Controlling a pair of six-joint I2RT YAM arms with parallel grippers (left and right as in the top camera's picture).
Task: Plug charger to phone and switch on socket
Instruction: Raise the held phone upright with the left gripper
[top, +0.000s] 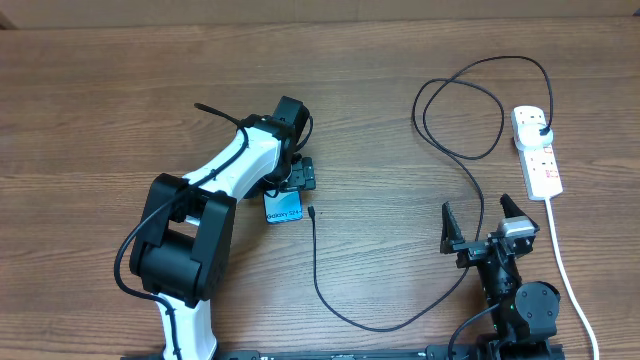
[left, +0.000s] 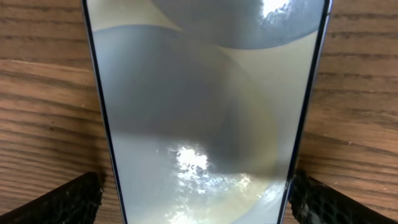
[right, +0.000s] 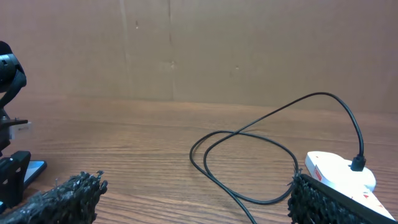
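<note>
Phone (left: 199, 112) lay between left pincer (left: 196, 190) fingers, clamp unclear, right pincer (top: 479, 222) gaped idle; an off-centre squeeze could skid it away from charger (top: 316, 262) tip.

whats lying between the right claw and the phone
Only the charger cable, its connector tip loose beside the phone; the overhead view shows it.

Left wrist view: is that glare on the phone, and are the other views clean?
Left wrist: yes, bright glare patches on the phone, plus soft grey reflections. Overhead: even light, no glare. Right wrist: even light, charger sharp.
</note>
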